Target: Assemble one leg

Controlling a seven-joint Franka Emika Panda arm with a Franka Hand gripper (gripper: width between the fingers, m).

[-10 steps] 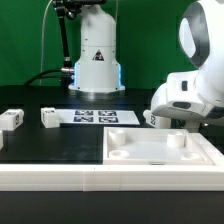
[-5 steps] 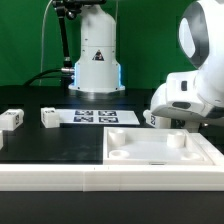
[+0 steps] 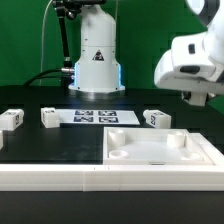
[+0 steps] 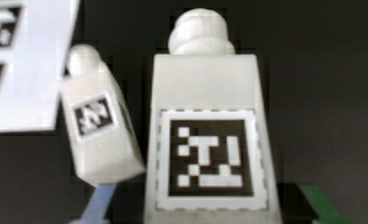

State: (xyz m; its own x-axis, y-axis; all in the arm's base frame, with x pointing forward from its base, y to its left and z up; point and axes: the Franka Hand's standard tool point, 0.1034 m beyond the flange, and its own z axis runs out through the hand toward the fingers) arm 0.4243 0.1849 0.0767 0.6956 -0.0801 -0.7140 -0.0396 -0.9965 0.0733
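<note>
In the wrist view a white leg with a black-and-white tag fills the middle, standing between my gripper's fingers; it looks close to the camera and held. A second leg lies lower beside it, next to the marker board. In the exterior view my gripper hangs raised at the right, and the held leg shows as a white block just below the hand. One leg lies under it on the table. Two more legs lie at the left.
The large white tabletop panel with round sockets lies at the front right. The marker board lies in the middle of the table. The robot base stands behind it. A white ledge runs along the front.
The arm has risen from table height at the right to well above it. The leg on the table at the right, half hidden before, now shows whole.
</note>
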